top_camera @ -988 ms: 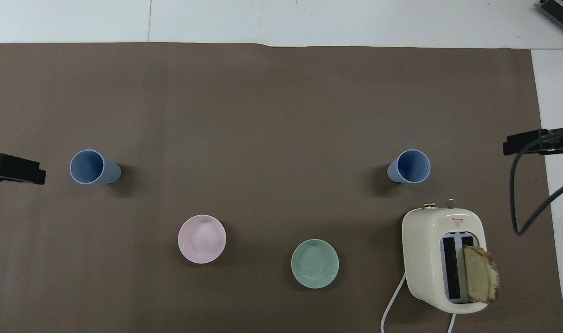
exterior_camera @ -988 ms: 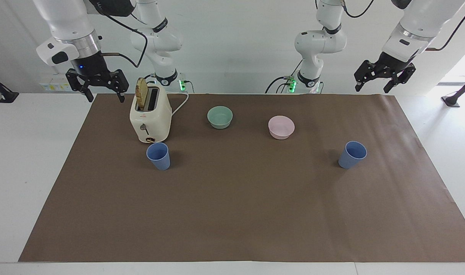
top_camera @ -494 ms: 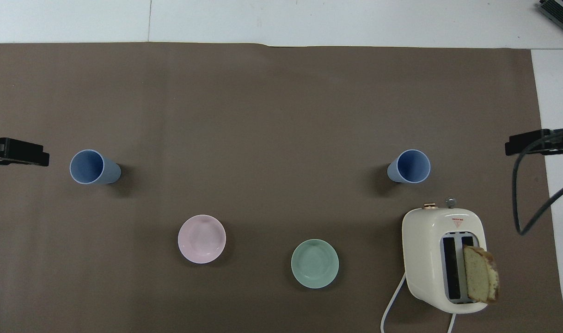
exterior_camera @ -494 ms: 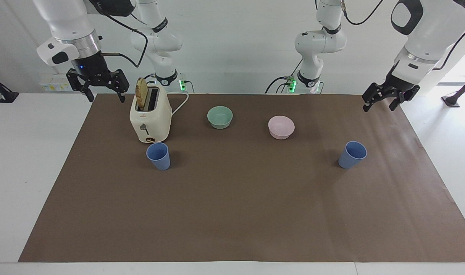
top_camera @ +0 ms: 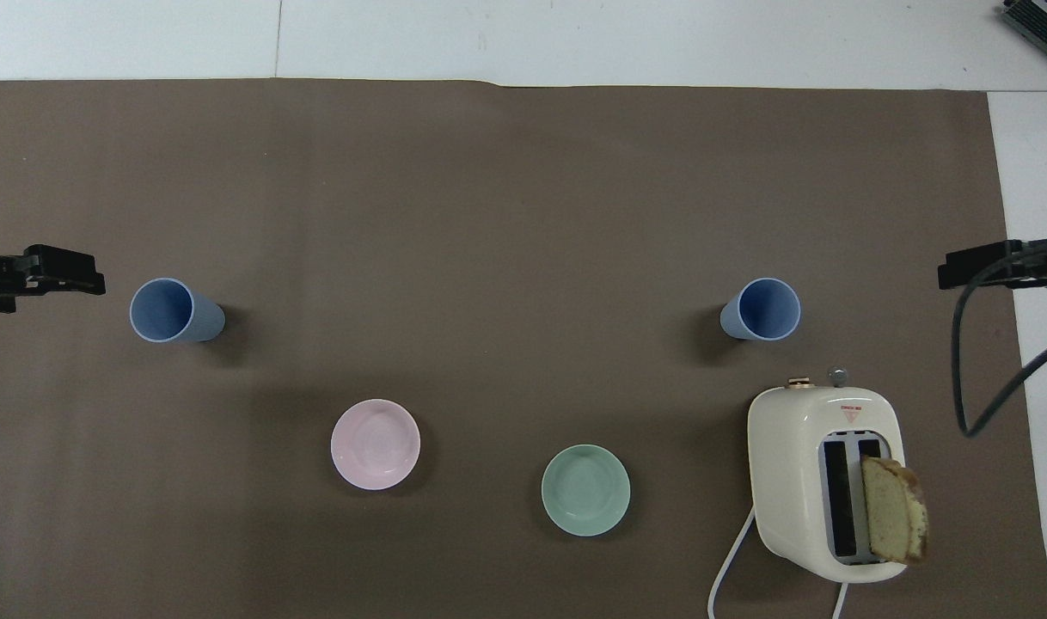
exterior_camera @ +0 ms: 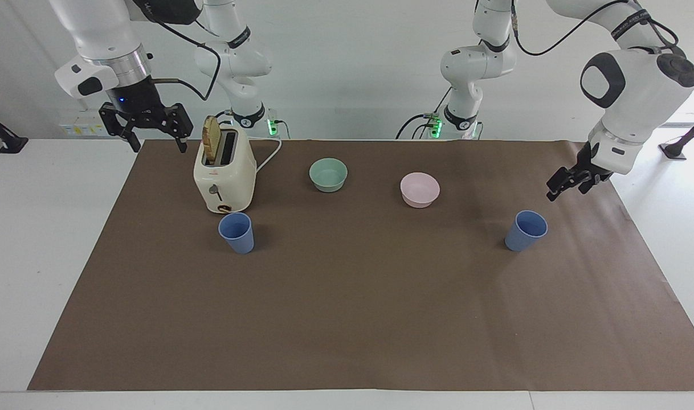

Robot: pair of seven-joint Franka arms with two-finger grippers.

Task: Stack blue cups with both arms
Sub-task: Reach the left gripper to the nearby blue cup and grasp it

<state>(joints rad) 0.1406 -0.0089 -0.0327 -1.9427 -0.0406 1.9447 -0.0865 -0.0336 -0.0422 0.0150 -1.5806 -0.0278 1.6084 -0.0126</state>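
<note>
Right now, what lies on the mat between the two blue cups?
Nothing. In the overhead view, the brown mat runs bare from one blue cup to the other blue cup; the pink bowl and green bowl sit nearer the robots.

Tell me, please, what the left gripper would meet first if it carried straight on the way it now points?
Probably the bare mat beside the periwinkle-blue plastic cup at the left arm's end: the left gripper points almost straight down from above the brown paper mat, though depth is unclear.

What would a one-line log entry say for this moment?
left pincer: open, above mat beside blue cup | right pincer: open, waiting by toaster | second blue cup: untouched | cups unstacked
</note>
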